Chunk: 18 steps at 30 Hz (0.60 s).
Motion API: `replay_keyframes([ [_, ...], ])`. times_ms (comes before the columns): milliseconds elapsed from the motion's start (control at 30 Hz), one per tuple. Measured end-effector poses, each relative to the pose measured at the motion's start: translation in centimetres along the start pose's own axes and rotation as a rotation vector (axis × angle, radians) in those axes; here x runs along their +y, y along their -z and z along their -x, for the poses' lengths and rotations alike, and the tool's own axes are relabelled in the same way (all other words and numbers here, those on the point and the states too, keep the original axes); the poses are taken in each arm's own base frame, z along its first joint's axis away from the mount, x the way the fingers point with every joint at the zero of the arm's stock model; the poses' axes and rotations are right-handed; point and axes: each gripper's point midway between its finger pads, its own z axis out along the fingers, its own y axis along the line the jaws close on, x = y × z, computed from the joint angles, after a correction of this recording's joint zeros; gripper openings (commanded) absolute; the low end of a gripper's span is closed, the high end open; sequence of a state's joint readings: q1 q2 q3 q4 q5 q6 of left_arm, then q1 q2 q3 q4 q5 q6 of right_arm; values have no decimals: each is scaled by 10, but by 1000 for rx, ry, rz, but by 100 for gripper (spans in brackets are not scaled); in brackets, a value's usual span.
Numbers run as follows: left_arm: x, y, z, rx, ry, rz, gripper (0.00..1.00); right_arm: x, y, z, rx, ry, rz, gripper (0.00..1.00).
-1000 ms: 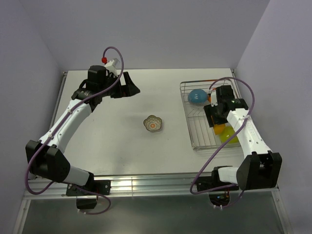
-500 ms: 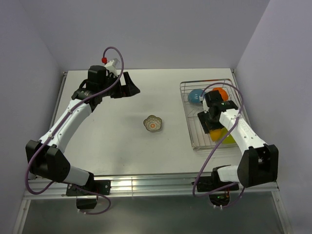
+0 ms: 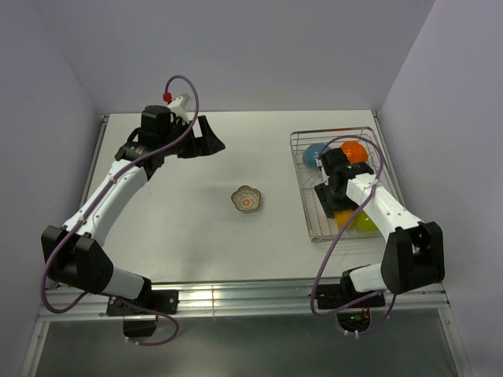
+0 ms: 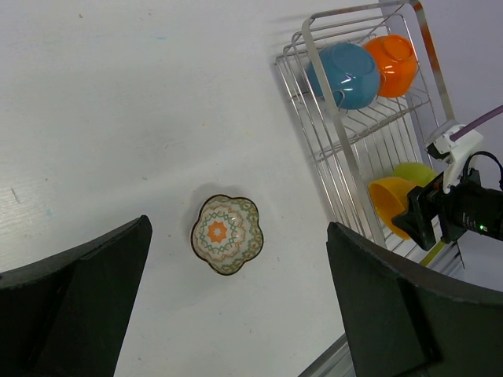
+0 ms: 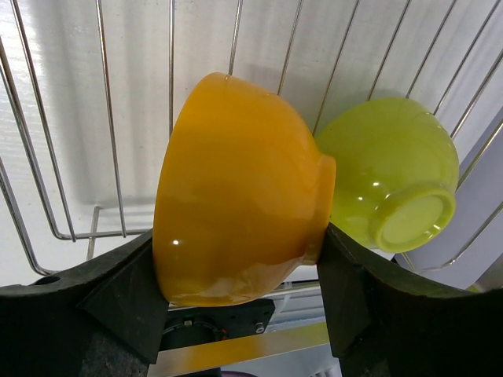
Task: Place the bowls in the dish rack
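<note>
Right end effector (image 5: 234, 271) grips yellow bowl (image 5: 236, 181) in dish rack (image 5: 171, 63), beside lime-green bowl (image 5: 385, 165)

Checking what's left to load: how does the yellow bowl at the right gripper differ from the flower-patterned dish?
The yellow bowl is plain; the floral dish is patterned, with a scalloped rim. The yellow bowl lies on its side over the dish rack, held by the right gripper; the floral dish sits upright on the table, untouched.

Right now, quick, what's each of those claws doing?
Left gripper: open, holding nothing.
Right gripper: closed on the yellow-orange bowl.
</note>
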<state>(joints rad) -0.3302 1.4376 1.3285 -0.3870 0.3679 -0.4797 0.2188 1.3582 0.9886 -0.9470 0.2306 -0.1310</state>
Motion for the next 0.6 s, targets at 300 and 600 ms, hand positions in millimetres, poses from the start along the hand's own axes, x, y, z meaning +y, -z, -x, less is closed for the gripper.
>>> replay_keyframes([
  [300,5,-1,-3,6,6,8,100,2,-1,1,20,-4,-18,45],
  [600,8,-1,-6,12,11,15,99,4,2,1,25,1,-4,71],
])
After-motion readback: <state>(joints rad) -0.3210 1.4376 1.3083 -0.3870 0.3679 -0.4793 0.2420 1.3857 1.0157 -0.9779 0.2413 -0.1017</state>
